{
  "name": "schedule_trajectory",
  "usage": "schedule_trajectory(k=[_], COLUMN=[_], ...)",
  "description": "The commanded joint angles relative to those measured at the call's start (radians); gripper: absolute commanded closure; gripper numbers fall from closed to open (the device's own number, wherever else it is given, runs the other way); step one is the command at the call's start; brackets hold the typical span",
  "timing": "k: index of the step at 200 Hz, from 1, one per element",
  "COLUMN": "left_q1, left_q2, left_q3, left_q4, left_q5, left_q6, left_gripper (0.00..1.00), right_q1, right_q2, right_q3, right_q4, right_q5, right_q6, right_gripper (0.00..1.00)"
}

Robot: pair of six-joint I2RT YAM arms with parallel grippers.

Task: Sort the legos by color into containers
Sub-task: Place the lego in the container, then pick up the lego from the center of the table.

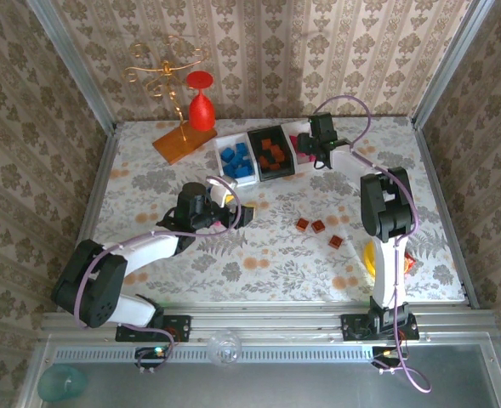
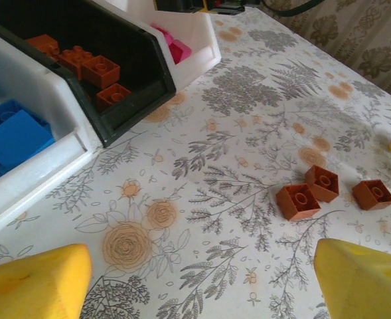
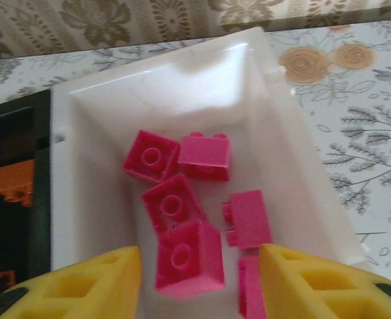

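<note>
My right gripper [image 3: 198, 279] hangs open over the white container [image 3: 182, 86] that holds several magenta legos. Two magenta bricks sit between its yellow fingers with a gap on the left. From above, this gripper [image 1: 311, 155] is at the back beside the black container [image 1: 271, 153] of orange-brown legos and a white container [image 1: 236, 161] of blue ones. My left gripper [image 2: 202, 279] is open and empty over bare tablecloth. Three orange-brown bricks [image 2: 298, 201], [image 2: 324, 182], [image 2: 374, 194] lie ahead of it to the right. The top view shows it [image 1: 241, 212] left of those bricks [image 1: 318, 226].
An orange board with a gold wire stand [image 1: 178, 140] and a red glass [image 1: 201, 102] stands at the back left. A yellow-and-red snack packet [image 1: 407, 259] lies by the right arm. Patterned walls close in three sides of the table.
</note>
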Motion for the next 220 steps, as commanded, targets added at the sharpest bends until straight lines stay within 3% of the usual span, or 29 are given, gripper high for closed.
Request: schedule_trajectory(k=[1,54,89,109,126,154,220], left_q1=[0.001,0.046,0.070,0.077,0.106,0.230,0.363], left_q2=[-0.041,-0.094,-0.109,-0.107,-0.101,-0.128,-0.154], left_q3=[-0.007,-0.007,0.013,0.025,0.021,-0.025,-0.077], left_q4=[-0.025,-0.148,-0.216,-0.245,-0.250,-0.205,-0.146], left_q5=[-0.083,-0.292,-0.334,-0.359,-0.343,-0.236,-0.058], left_q6=[0.011,-0.039,-0.070,-0.068,-0.098,-0.158,-0.207], left_gripper=[0.12,0.12,0.13,0.13,0.13,0.14,0.14], right_q1=[0.008,0.068,0.212,0.280,0.326,0.401,0.589], right_q2=[-0.117,-0.431,-0.573,-0.612,-0.602,-0.520,-0.253], right_q3=[-0.046,-0.422,-0.547,-0.616,-0.660,-0.667,-0.517], right_q4=[0.002,0.107,0.062,0.106,0.169,0.237,0.298], right_q5=[-0.091,-0.104,-0.040,-0.075,-0.151,-0.247,-0.251], right_q6=[0.042,0.102,-0.033,-0.096,-0.134,-0.169,-0.233], right_gripper=[0.44,0.31,0.22,0.18,0.17,0.16,0.16])
